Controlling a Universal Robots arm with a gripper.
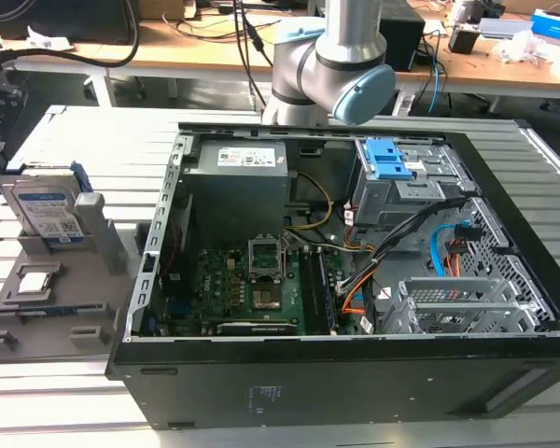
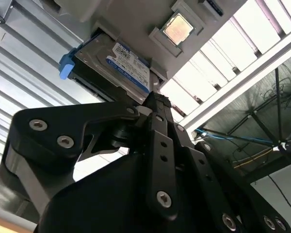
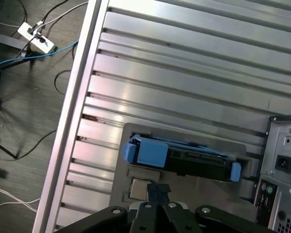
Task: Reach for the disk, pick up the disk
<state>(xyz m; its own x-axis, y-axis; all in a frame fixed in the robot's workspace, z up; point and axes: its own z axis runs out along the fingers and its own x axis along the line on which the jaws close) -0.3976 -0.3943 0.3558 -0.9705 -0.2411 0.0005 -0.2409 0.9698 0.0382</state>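
The disk is a silver hard drive with a white-and-blue label. It stands on edge in a slot of a grey holder at the exterior view's left. In the second wrist view the disk shows its label and a blue side bracket. In the first wrist view the disk is seen edge-on, with blue bracket ends. My gripper is black and shut, with nothing between its fingers. It hangs well apart from the disk, and in the first wrist view the gripper points toward the holder.
A small square chip lies in the holder's tray beside the disk. An open black computer case with a grey drive cage and blue latches stands right of the holder. All rests on a slatted aluminium table. Cables lie on the floor.
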